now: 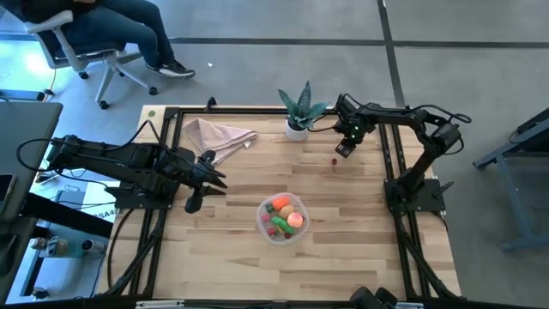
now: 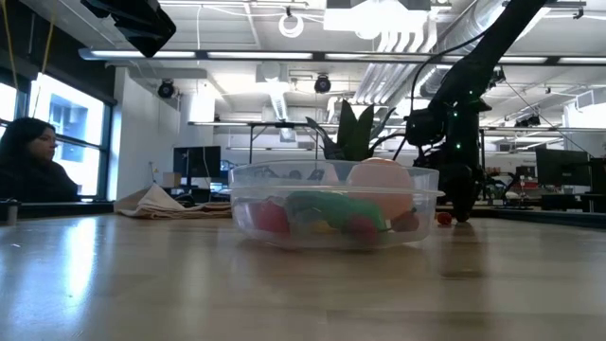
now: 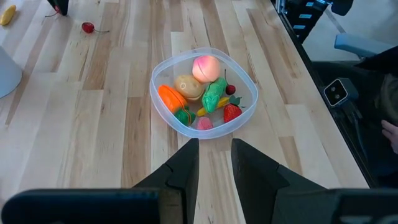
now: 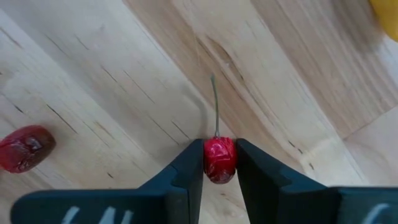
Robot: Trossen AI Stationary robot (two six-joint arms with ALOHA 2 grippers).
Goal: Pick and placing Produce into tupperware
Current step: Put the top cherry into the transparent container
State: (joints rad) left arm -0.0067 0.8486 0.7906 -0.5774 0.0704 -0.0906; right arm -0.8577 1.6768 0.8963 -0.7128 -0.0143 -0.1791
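Looks like an open-plan office turned robotics lab. Polished grey concrete floor around a pale wood-plank surface framed in black metal rails, with cables trailing off both sides. Overhead, exposed white ducting and pipes, strip lights and ceiling-hung cameras. Farther back, rows of desks carrying monitors, tall windows on one side. Seated near those windows, a person; from above, a white swivel chair on castors, occupied. On the planks, a potted plant and a folded cloth napkin.
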